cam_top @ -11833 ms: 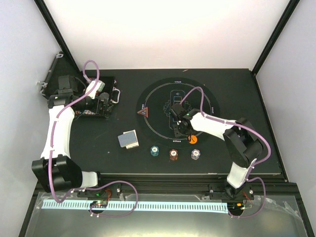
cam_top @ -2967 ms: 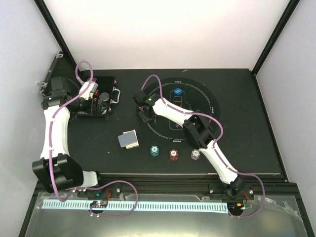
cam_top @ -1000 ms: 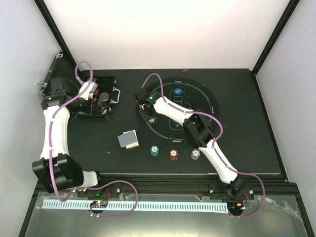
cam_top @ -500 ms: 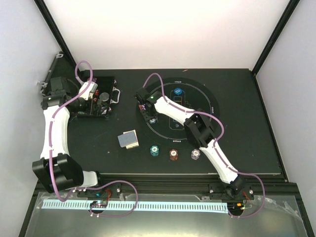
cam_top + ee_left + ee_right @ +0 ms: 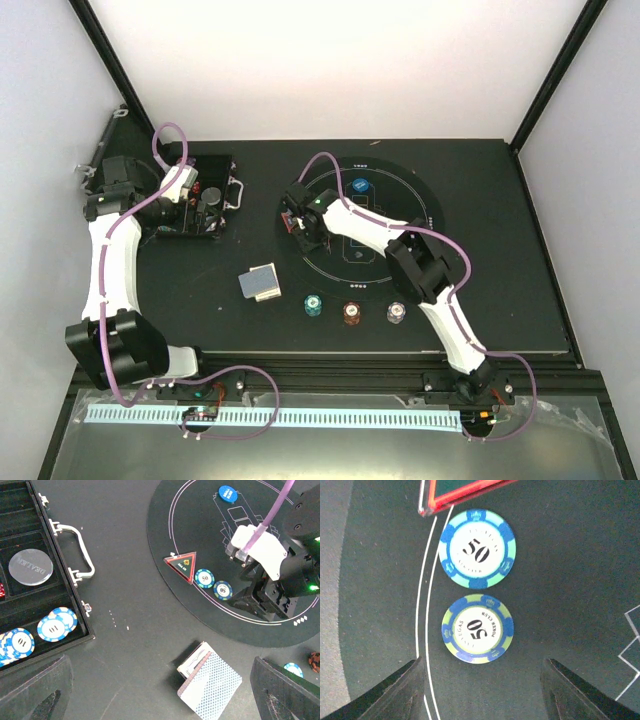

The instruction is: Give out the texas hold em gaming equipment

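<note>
Because the right gripper (image 5: 481, 680) points down at the mat (image 5: 560, 555) with its fingers spread and nothing between them, the relation that matters is plain. The near chip (image 5: 477, 634) lies flat just ahead of the fingertips, centred on the gap. The far chip (image 5: 477, 549) sits beyond it on the same line, close but apart. Past that comes the triangle (image 5: 460, 492), its edge just beside the far chip. Round chips have no long axis, but the pair's line runs along the white line (image 5: 420, 605) and straight away from the jaws. Both chips look delivered, so I judge the coming move to be a lift clear and a reach for more stock, not another pick here.

From its base the right arm stretches across to the mat's left side, elbow raised and wrist pitched down. The left gripper (image 5: 160, 680) hovers wide open and empty. In the top view it is over the case (image 5: 20, 525), well apart from the two chips, so the right arm is far nearer them. The left one is nearer the case chips (image 5: 55, 626).

The cards (image 5: 210, 685) lie in a loose stack on the table between case and mat. The chip row (image 5: 351, 313) sits off the mat on its near side, and the blue button (image 5: 228, 493) rests on the mat's far part.
</note>
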Controlling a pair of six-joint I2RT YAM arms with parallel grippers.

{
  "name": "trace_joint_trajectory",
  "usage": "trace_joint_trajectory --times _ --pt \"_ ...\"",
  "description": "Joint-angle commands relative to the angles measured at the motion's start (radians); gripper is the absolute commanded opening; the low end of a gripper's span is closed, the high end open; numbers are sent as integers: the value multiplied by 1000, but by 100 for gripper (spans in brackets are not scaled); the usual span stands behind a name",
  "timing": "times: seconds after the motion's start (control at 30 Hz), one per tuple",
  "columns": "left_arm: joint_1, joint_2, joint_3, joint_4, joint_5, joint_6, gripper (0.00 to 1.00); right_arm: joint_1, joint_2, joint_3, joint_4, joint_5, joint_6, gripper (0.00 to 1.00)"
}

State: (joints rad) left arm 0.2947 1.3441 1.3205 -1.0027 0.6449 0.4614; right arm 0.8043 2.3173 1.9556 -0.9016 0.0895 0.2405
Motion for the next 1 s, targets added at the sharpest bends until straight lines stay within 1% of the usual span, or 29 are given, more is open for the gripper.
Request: trace_joint_trajectory --times 0.0,0.2,0.37,0.43,0.53,0.77,0.97 --pt "10 6 34 -20 27 11 99 -2 14 -14 24 -40 -5 65" --pt "9 8 37 -19 27 10 99 6 60 26 11 -33 -7 63" --pt "9 11 37 -17 23 10 99 23 88 46 0 21 -12 59" --pt "9 12 36 -16 21 10 99 26 99 54 -7 43 -14 55" --pt "9 11 35 -16 19 10 99 27 103 53 -9 65 -14 47" --pt "12 8 32 -19 14 12 99 28 105 76 -7 71 -3 22" --pt "17 7 33 -23 13 16 99 27 90 144 -36 88 -9 16"
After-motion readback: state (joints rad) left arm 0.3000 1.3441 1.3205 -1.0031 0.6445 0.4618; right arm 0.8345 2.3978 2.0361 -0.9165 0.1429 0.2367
